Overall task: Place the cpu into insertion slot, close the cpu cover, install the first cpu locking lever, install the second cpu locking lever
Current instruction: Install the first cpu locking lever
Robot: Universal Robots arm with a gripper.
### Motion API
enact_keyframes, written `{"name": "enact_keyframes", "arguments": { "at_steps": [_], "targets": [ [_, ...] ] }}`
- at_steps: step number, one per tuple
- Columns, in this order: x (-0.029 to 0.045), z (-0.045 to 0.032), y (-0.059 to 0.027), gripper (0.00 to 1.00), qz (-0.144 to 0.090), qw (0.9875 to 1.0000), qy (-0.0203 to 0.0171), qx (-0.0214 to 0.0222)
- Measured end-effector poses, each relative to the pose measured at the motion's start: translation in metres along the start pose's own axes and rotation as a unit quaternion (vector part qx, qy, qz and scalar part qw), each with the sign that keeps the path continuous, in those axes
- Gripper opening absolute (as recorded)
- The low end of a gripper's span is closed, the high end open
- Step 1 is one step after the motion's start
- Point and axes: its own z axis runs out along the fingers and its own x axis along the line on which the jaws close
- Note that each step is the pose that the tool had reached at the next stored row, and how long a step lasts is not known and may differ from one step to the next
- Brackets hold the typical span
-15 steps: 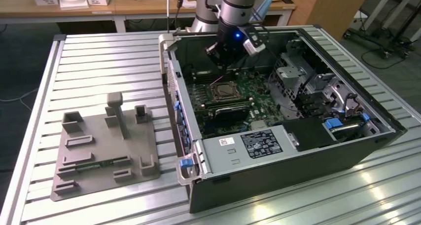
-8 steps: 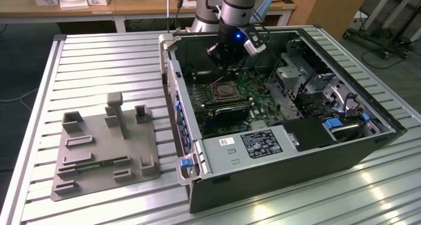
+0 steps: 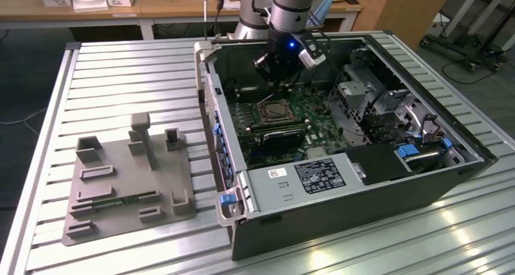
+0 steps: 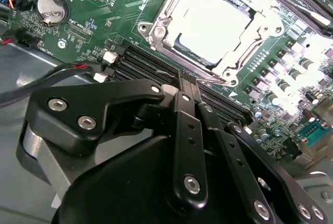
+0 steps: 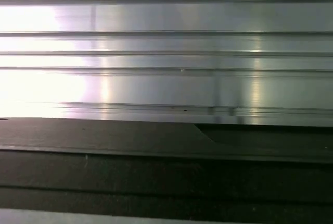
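The open computer case (image 3: 233,184) lies on a slatted metal table (image 3: 120,82). Inside it, the insertion slot (image 3: 275,111) sits on the green board. In the second wrist view the cpu (image 4: 213,24) shows as a pale silver square lying in the slot. The cpu cover (image 4: 167,7) lies flat around it as a shiny frame. A thin metal lever (image 4: 208,78) runs along the slot's side closest to my fingertips. My black gripper (image 4: 187,78) hovers just off that side, shut with nothing in it. In the exterior view the gripper (image 3: 278,81) hangs above the slot, toward the case's back wall.
Long black memory slots (image 4: 151,63) lie beneath my fingers, beside the socket. A coin battery (image 4: 52,8) and red-and-black cables (image 4: 47,78) are beside them. A grey fixture (image 3: 129,178) stands on the table at the exterior view's left. A power supply (image 3: 318,175) and drive cage (image 3: 362,88) crowd the case.
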Motion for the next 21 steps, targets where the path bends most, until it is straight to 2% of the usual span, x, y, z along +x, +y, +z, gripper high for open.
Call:
{"name": "enact_keyframes", "arguments": {
  "at_steps": [7,21],
  "targets": [
    [-0.0062,0.0046,0.0018,0.1,0.0,1.0,-0.0005,0.0009],
    [-0.0088,0.0167,0.0019,0.1,0.0,1.0,-0.0005,0.0021]
  ]
}}
